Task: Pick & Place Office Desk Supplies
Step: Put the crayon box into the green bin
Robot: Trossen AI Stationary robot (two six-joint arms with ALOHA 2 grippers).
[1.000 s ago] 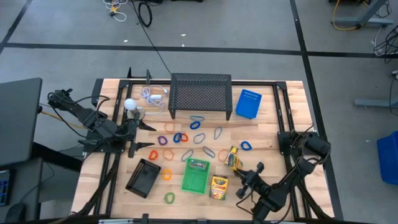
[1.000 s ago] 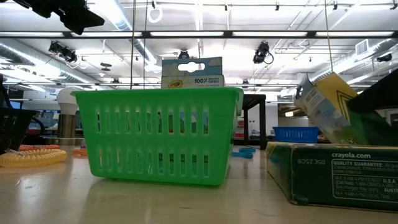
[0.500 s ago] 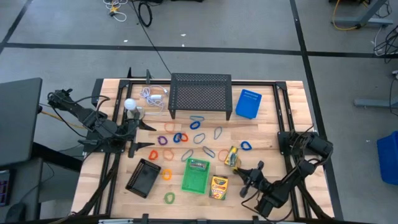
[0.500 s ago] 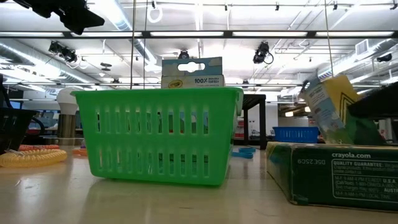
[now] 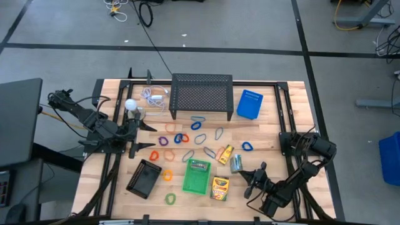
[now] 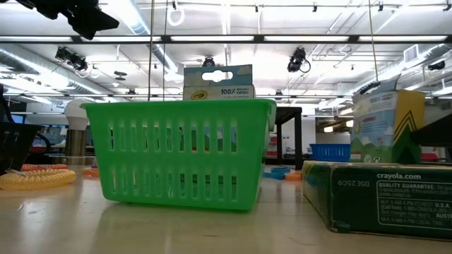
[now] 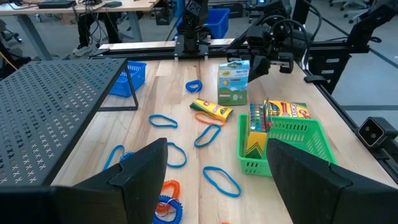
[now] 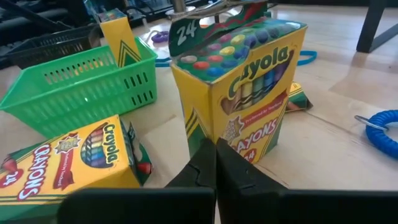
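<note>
crayon boxes are scattered around the green basket (image 5: 196, 177) near the front middle of the table (image 5: 275, 119). one box (image 5: 199, 165) stands inside the basket at its far end. another box (image 5: 219, 187) lies flat just to the right of the basket. an upright box (image 5: 237, 163) stands a bit further right of the basket with the right gripper's fingertips touching it. a fourth box (image 5: 225, 154) lies flat right beside that one, on the side away from the front edge.

right gripper (image 5: 255, 178) sits just right of the upright box, its fingertips against it, fingers pressed shut with nothing between them.

left gripper (image 5: 150, 136) hangs off to the left of the basket, beyond the loops, fingers (image 7: 144, 167) spread wide and empty.

colored loops (image 5: 181, 138) (orange, blue, red, grey) are spread on the table behind the basket, plus a green one (image 5: 170, 199) at the front left of it. a black tray (image 5: 144, 178) lies left of the basket, and a black mesh shelf (image 5: 201, 95) stands at the back with a blue basket (image 5: 249, 104) beside it.
</note>
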